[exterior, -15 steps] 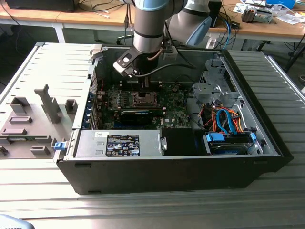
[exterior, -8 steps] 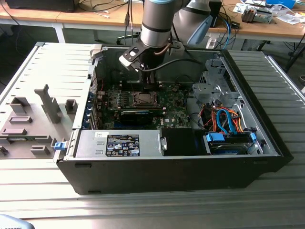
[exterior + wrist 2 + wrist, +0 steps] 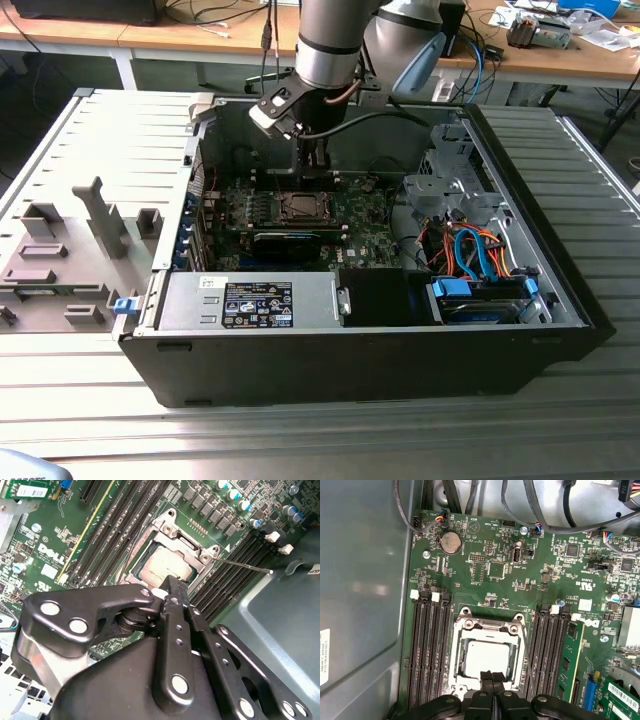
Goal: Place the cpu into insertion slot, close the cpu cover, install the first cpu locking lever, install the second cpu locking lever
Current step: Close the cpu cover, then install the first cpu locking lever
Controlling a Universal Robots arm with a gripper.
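The cpu [image 3: 487, 656] lies flat in the socket on the green motherboard [image 3: 530, 580], its silvery top [image 3: 165, 565] showing through the window of the metal cover [image 3: 490, 628], which lies down over it. A thin lever rod [image 3: 245, 565] sticks out sideways from the socket over the memory slots. A second thin rod [image 3: 527, 655] runs along one side of the cover. My gripper [image 3: 491, 676] is shut with nothing between its black fingers [image 3: 172, 597], its tip just above the socket's edge. In the exterior view the gripper [image 3: 316, 165] hangs above the socket [image 3: 298, 207] inside the open computer case.
Black memory slots [image 3: 427, 650] flank the socket on both sides. Black cables [image 3: 520, 510] cross beyond the board, and the case's grey wall [image 3: 365, 580] stands close by. A power supply [image 3: 250, 303] and a drive bay with orange and blue cables [image 3: 480, 255] fill the case's front.
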